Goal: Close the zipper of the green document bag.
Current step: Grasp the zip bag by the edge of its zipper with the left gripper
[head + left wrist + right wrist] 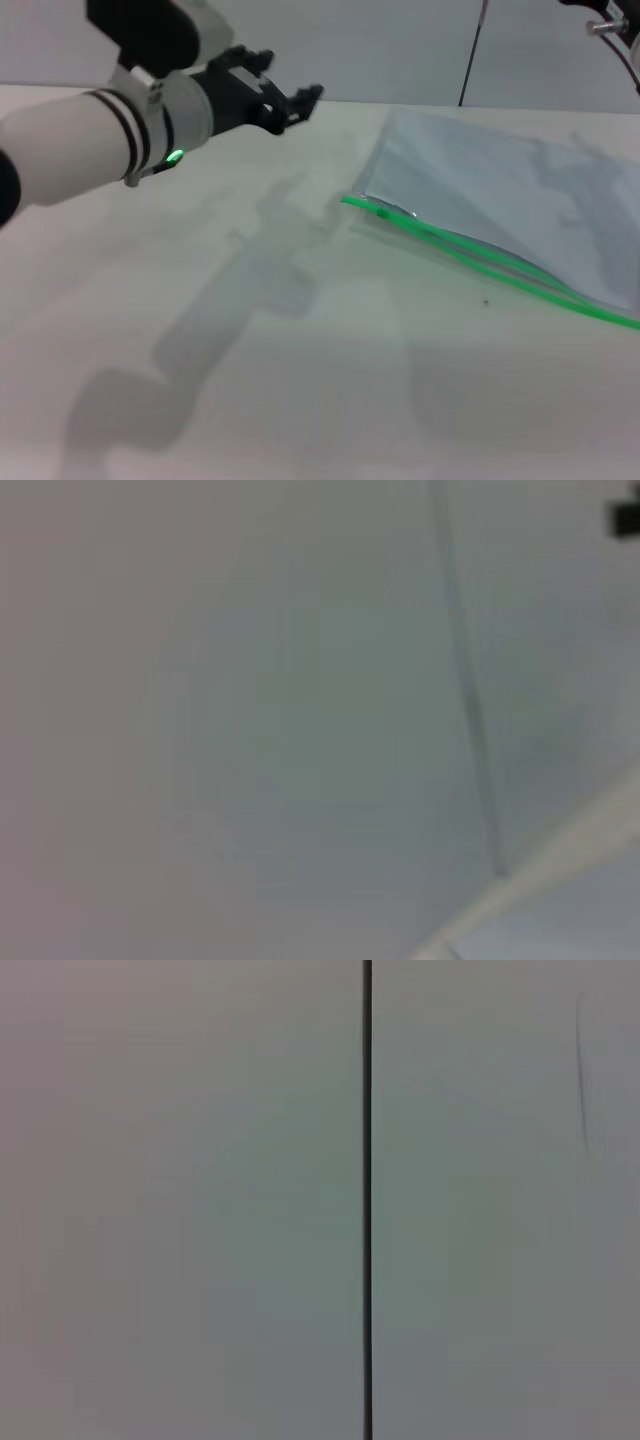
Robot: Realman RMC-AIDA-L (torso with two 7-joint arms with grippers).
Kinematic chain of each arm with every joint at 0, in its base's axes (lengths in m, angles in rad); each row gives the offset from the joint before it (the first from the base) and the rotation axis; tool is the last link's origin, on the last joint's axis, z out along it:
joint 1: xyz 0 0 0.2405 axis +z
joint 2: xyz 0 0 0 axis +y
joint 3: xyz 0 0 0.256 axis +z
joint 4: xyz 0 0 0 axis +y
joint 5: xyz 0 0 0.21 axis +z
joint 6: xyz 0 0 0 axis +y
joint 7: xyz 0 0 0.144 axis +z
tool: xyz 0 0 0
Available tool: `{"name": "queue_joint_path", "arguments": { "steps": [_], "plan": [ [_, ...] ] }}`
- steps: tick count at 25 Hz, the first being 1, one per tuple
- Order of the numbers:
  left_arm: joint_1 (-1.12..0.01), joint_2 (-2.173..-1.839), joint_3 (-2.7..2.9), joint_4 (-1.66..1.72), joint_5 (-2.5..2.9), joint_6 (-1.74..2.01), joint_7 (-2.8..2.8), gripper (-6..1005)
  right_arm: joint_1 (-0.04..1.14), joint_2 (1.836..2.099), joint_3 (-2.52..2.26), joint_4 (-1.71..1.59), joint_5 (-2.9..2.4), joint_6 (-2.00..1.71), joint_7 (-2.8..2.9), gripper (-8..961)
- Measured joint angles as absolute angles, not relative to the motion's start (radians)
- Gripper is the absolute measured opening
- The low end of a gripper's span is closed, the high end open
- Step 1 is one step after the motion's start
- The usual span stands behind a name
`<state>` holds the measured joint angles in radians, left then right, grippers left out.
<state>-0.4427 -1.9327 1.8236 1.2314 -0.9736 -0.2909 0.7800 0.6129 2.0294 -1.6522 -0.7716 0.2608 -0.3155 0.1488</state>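
Observation:
The green document bag lies flat on the right half of the white table, a translucent bluish-grey pouch. Its zipper is a bright green strip along the bag's near edge, running from the left corner down to the right border. In the middle stretch two green lines run slightly apart. My left gripper hangs open above the table's far left part, well left of the bag and touching nothing. Only a bit of my right arm shows in the top right corner. The left wrist view shows a bit of the bag in its bottom right corner.
A thin black seam runs down the wall behind the table and also shows as the black line in the right wrist view. The left arm's shadow falls across the tabletop on the left.

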Motion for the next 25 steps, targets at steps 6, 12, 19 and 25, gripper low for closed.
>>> {"name": "queue_joint_path", "arguments": {
  "steps": [6, 12, 19, 25],
  "plan": [
    [-0.514, -1.914, 1.821, 1.232, -0.969, -0.485, 0.867, 643, 0.617, 2.029, -1.654, -0.770, 0.261, -0.315, 0.149, 572],
    [-0.627, -1.935, 1.820, 1.208, -0.809, -0.677, 0.889, 642, 0.618, 2.029, -1.654, -0.770, 0.261, -0.315, 0.149, 573],
    [-0.701, -1.978, 1.821, 1.123, -0.657, -0.748, 0.886, 641, 0.625, 2.029, -1.658, -0.770, 0.261, -0.313, 0.149, 572],
    [-0.750, -2.000, 1.828, 1.065, -0.614, -0.759, 0.888, 641, 0.631, 2.029, -1.661, -0.769, 0.261, -0.312, 0.149, 572]
  ]
}}
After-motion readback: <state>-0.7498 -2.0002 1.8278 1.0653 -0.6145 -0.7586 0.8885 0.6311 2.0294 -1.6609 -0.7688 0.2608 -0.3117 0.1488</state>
